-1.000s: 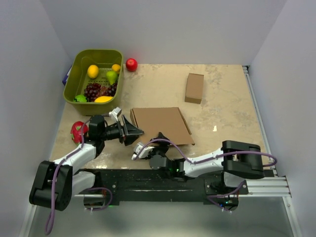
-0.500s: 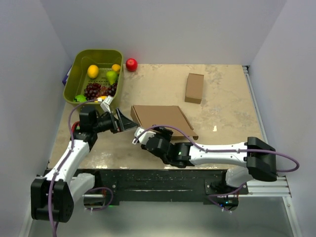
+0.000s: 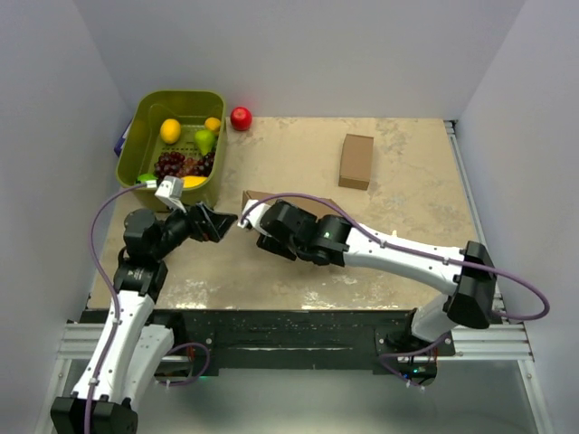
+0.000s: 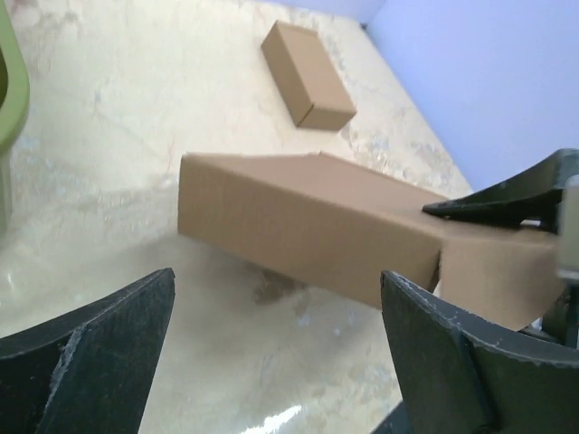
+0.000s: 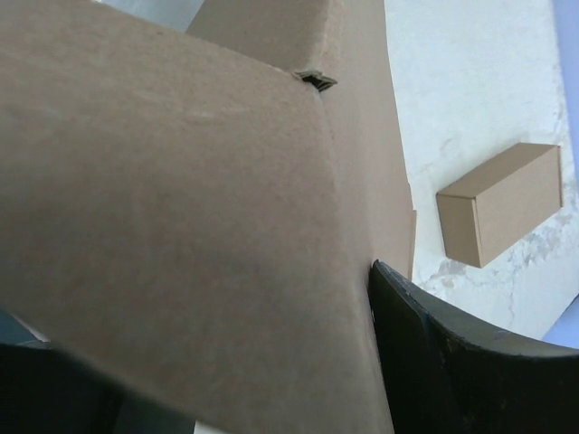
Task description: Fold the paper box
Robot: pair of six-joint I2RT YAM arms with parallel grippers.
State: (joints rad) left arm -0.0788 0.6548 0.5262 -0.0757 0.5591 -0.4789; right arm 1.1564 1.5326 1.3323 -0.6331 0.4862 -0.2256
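Mid-fold: your right claw [image 3: 251, 217] pinches box [image 4: 308, 235] wall; left claw [image 3: 224, 224] spread, empty. Next, likely grip box's 9 o'clock end.

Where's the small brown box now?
Top view: the small brown box lies alone at the table's far right-centre, beyond the paper box, right of the green basket.

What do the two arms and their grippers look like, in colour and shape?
The left arm and right arm have white links and black joints. A purple cable loops along each. The left gripper and right gripper are black, with dark wedge-shaped fingers. I see no markings.
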